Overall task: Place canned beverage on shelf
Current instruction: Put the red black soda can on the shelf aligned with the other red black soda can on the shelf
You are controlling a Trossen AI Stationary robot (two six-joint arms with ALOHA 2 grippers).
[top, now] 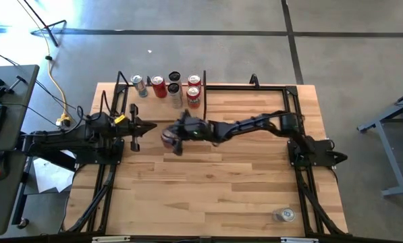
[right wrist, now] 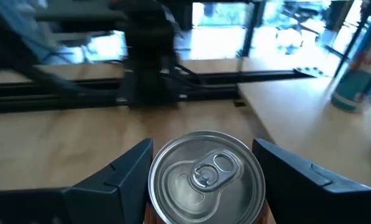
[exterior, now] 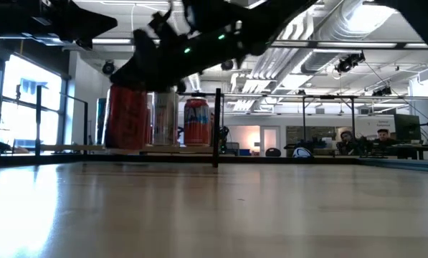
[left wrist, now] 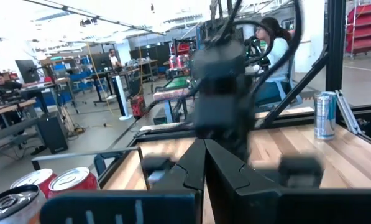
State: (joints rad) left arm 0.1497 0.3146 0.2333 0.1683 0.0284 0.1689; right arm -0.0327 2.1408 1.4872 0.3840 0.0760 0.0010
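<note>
Right claw clamped round upright can at frame centre; rigid, smooth, likely slippery, best gripped mid-body.

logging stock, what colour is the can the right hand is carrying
Red body, plain silver lid. The can in the right hand shows its colour best in the low view.

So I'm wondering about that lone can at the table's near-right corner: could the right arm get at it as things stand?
Probably not now: the right gripper is shut on a can mid-table. The lone can stands in open tabletop, nothing around it.
</note>
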